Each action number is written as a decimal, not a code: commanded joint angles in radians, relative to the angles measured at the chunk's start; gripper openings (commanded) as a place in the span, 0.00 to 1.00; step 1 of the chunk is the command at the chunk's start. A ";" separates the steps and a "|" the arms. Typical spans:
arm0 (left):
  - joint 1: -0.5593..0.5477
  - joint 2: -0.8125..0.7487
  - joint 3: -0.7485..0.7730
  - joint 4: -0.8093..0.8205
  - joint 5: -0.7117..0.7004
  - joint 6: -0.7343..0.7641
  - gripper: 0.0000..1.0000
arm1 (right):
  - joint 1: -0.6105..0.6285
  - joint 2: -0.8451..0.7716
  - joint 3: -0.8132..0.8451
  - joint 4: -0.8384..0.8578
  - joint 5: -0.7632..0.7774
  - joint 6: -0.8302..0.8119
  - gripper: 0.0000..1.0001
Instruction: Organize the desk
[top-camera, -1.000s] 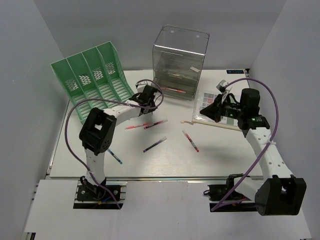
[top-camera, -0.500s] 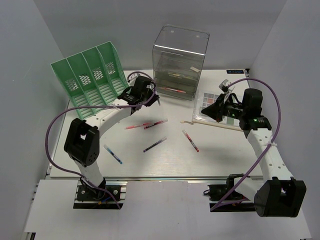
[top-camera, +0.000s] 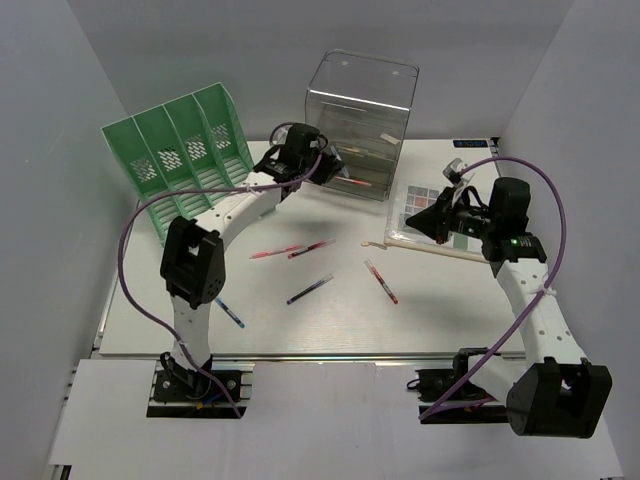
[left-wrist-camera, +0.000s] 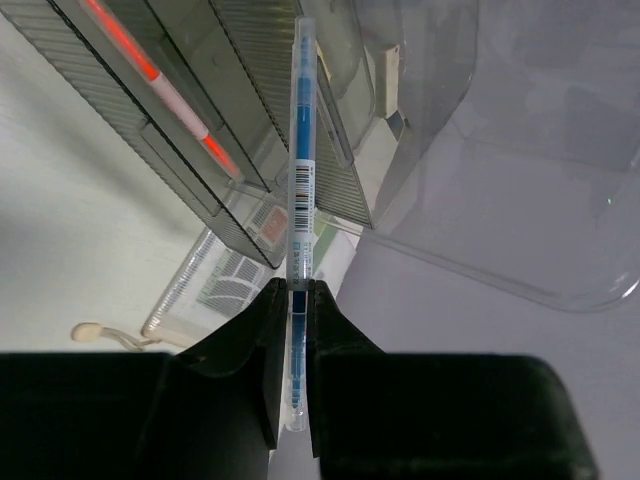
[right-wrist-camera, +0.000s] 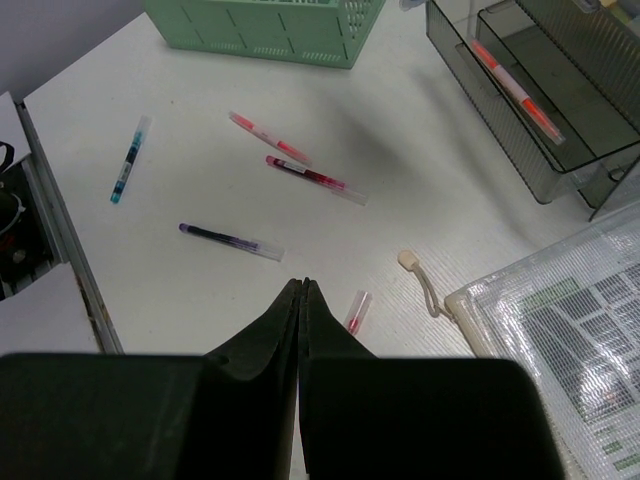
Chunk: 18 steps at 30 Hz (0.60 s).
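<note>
The desk fills the enclosure floor, with loose pens scattered mid-table. At its far side the left gripper pinches a blue pen partway along its length before the clear drawer box; the pen's long free end could snag a drawer rim and swivel loose. The right gripper hovers closed and empty.

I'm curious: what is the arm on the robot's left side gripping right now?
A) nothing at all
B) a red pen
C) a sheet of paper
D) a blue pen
D: in the left wrist view, the left end effector is closed on a blue pen, which points up toward the clear drawer box.
</note>
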 joint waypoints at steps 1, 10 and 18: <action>0.005 0.034 0.110 -0.061 0.034 -0.079 0.00 | -0.030 -0.022 -0.001 0.039 -0.028 0.008 0.00; 0.005 0.119 0.199 -0.111 -0.003 -0.151 0.00 | -0.043 -0.020 -0.004 0.044 -0.036 0.017 0.00; 0.005 0.160 0.191 -0.085 0.008 -0.197 0.00 | -0.052 -0.025 -0.007 0.047 -0.034 0.017 0.00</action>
